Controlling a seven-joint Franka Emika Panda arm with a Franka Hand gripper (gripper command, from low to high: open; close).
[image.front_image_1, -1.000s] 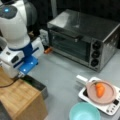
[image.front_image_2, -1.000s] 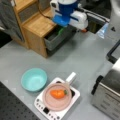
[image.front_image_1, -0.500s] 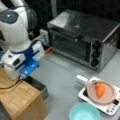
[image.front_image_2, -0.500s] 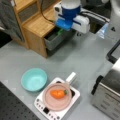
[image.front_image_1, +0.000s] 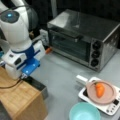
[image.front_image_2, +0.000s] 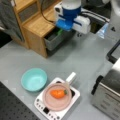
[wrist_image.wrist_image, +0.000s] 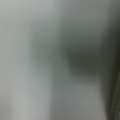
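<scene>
The claw reaches down into the open drawer of the wooden cabinet; its grip cannot be told. Something green shows inside, not yet lifted out.

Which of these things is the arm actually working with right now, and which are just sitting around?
Working with:
- open grey drawer of the wooden cabinet
- small green object inside that drawer

Lying about:
- orange carrot in the pink pan on the white hotplate
- round teal bowl
- silver toaster oven
</scene>
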